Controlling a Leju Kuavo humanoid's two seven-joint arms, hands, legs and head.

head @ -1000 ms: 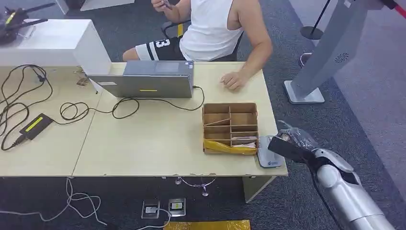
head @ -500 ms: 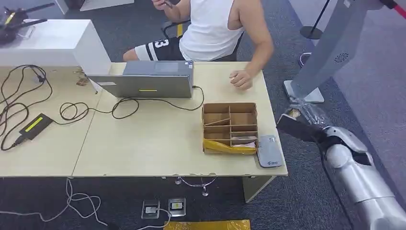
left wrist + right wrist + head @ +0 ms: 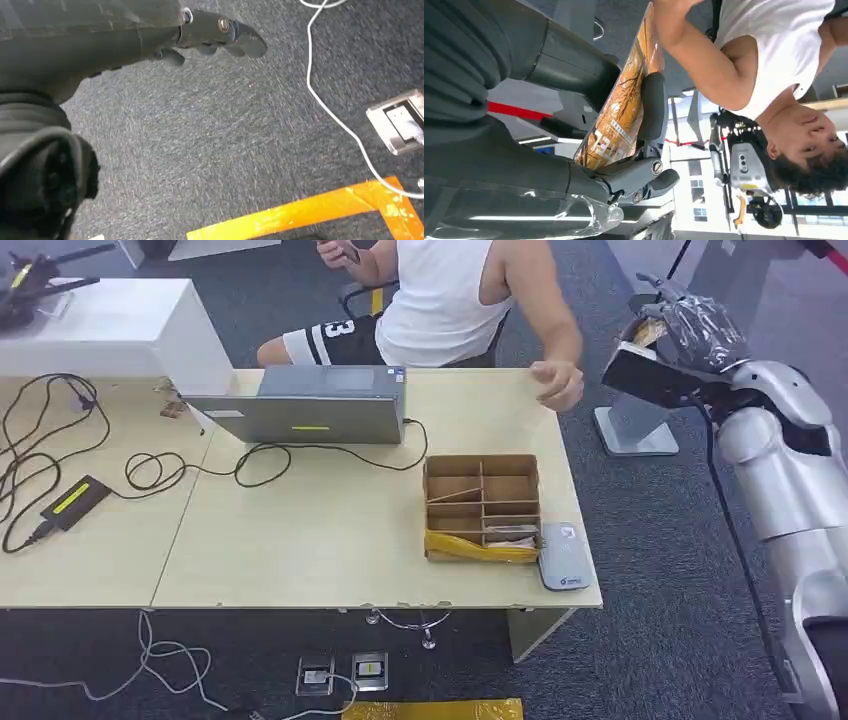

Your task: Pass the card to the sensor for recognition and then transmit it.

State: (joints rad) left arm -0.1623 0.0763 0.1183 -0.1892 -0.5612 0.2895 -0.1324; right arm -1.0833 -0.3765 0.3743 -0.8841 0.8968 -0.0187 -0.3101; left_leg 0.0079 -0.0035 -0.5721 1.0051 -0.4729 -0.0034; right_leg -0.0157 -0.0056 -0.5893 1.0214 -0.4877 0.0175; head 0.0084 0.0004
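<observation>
We see the card (image 3: 624, 120), printed with an orange-brown picture, pinched in our right hand (image 3: 680, 335) between the thick grey thumb (image 3: 651, 107) on one face and the darker fingers behind it. In the head view this hand, wrapped in a clear plastic cover, is raised off the table's far right corner, above the carpet, and only a sliver of the card (image 3: 650, 332) peeks out there. Near it hangs a person's hand (image 3: 560, 385), just over the far right corner of the table (image 3: 330, 530), apart from the card. The person (image 3: 440, 300) sits behind the far edge in a white sleeveless top. The grey sensor (image 3: 563, 556) lies flat at the near right corner, touching the right side of a cardboard divider box (image 3: 481, 506) with yellow tape along its front. An open grey laptop (image 3: 315, 405) rests along the far edge, and black cables (image 3: 150, 472) and a power brick (image 3: 75, 502) lie toward the left edge. Our left hand (image 3: 220, 37) hangs over dark carpet with its fingers loosely apart, gripping nothing, near a white cable (image 3: 335, 115), a floor socket (image 3: 400, 122) and orange tape (image 3: 310, 210).
</observation>
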